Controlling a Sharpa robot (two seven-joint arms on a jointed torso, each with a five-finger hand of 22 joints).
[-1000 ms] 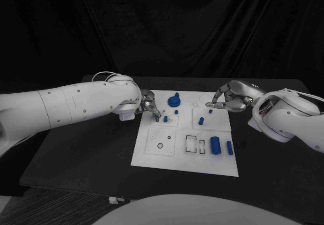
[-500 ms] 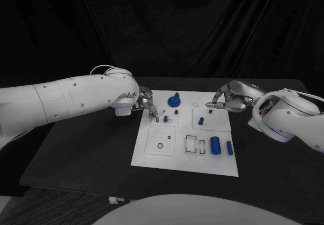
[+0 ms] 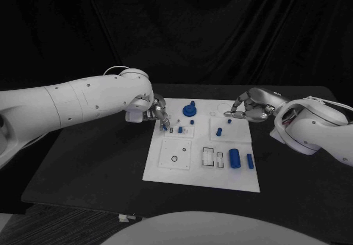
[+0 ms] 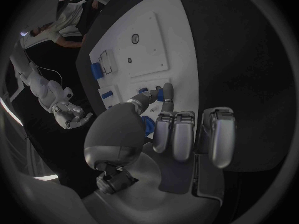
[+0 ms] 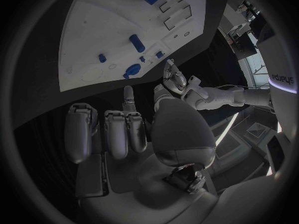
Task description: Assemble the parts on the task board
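The task board (image 3: 202, 153) lies flat in the middle of the black counter (image 3: 96, 163), in front of me, with its blue parts spread over it. My left robot hand (image 3: 156, 115) hangs over the board's far left corner, fingertips pointing down at the small upright peg (image 3: 180, 129) and the slots just beside it. In my left wrist view, the thumb and one finger (image 4: 167, 91) reach to a small blue piece (image 4: 142, 90) at the board's edge, while my other fingers are curled side by side; I cannot tell whether that piece is actually pinched or only touched.

My right robot hand (image 3: 249, 109) sits at the far right edge of the board, its fingers bent inward toward the plate. My right wrist view shows those fingers folded together with nothing visibly between them, one finger (image 5: 127, 98) stretched toward the board's rim.

Between my two hands, on the far part of the board, stands the large round blue part (image 3: 191, 109) with a knob on top. Just nearer me is a tiny blue stud (image 3: 192, 122), and to its right a short blue peg (image 3: 219, 131) stands upright, with another small piece (image 3: 229, 122) close to my right fingertips. On the near right part of the board lie the big blue cylinder (image 3: 234, 157) and a slimmer blue bar (image 3: 250, 161), side by side, well apart from both hands. Beside them are empty rectangular recesses (image 3: 209, 155), and to the left a square plate with a dark ring (image 3: 174, 158).
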